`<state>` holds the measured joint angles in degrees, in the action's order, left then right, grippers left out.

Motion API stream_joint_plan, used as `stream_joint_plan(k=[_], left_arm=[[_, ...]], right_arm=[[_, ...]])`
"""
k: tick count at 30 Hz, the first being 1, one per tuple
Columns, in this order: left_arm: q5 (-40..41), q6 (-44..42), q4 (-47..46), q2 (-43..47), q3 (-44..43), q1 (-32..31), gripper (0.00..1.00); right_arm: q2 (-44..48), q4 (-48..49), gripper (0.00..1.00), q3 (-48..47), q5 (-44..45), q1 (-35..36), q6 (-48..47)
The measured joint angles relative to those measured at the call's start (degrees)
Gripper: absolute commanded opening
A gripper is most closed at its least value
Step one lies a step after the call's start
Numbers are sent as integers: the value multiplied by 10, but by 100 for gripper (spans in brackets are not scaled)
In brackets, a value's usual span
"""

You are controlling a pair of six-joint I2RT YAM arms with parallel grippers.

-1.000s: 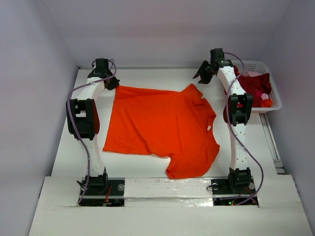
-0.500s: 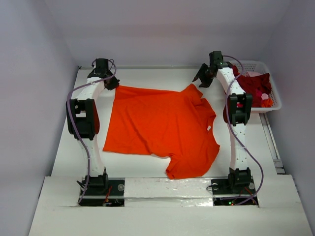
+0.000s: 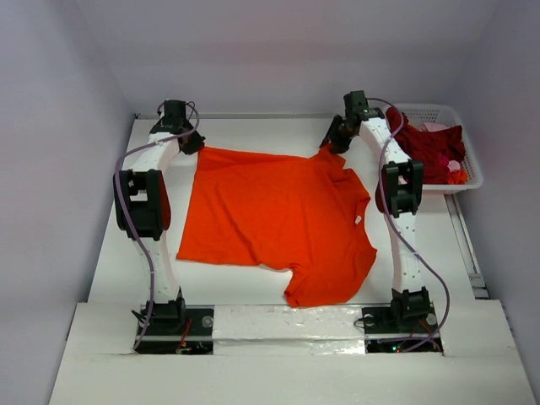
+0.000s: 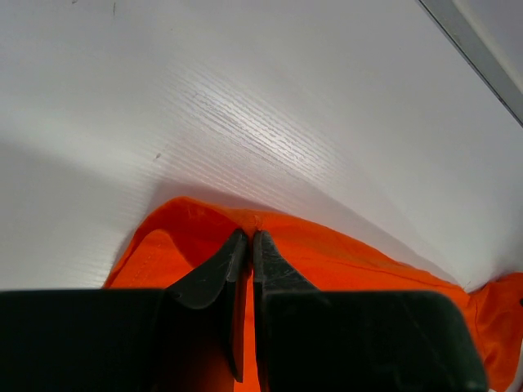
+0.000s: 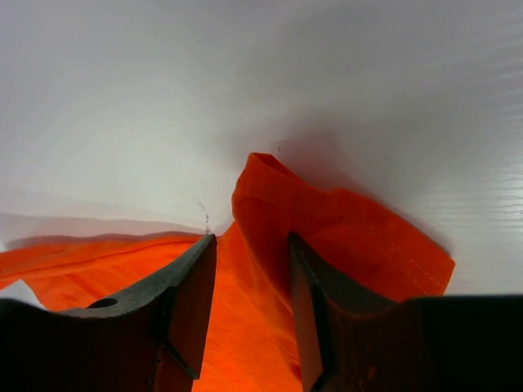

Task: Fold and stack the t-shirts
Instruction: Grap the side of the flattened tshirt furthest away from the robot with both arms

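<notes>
An orange t-shirt [image 3: 278, 219] lies spread over the middle of the white table [image 3: 253, 131] in the overhead view, mostly flat with some shallow wrinkles. Its bottom hem runs down the left side of the frame and its neck opening faces right. A small white neck label [image 3: 358, 221] shows near the collar at centre right. One sleeve reaches toward the lower middle of the frame, the other toward the upper middle.

The left hand [image 3: 192, 143] sits at the upper left corner of the shirt. In the left wrist view its two fingers are pressed together [image 4: 249, 237] on the edge of the orange cloth, which puckers up slightly where the tips meet, with bare table beyond it.

The right hand [image 3: 331, 142] is at the upper sleeve, at upper centre of the overhead frame. In the right wrist view its fingers stand apart [image 5: 252, 241], one on either side of a raised fold of the orange sleeve (the cloth rises in the gap but neither finger is pressing it).

A white lattice basket [image 3: 472, 160] stands at the upper right edge of the table, well apart from the orange shirt. It holds a bunched dark red t-shirt [image 3: 430, 148], with a pale pink one [image 3: 439, 127] showing behind it.
</notes>
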<state>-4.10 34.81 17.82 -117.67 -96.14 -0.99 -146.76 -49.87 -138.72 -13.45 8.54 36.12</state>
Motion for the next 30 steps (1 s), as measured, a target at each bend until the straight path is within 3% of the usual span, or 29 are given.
stream_joint_plan(k=[10, 13, 14, 19, 20, 30], left_arm=[[0, 0, 0, 0, 0, 0, 0], [-2, 0, 0, 0, 0, 2, 0], [-2, 0, 0, 0, 0, 3, 0], [-2, 0, 0, 0, 0, 5, 0], [-2, 0, 0, 0, 0, 5, 0], [-3, 0, 0, 0, 0, 5, 0]], right_arm=[[0, -9, 43, 0, 18, 5, 1], [0, -12, 32, 0, 29, 5, 4], [0, -12, 23, 0, 32, 5, 5], [0, -13, 9, 0, 41, 5, 10], [0, -13, 1, 0, 41, 5, 10], [0, -16, 0, -1, 44, 5, 11]])
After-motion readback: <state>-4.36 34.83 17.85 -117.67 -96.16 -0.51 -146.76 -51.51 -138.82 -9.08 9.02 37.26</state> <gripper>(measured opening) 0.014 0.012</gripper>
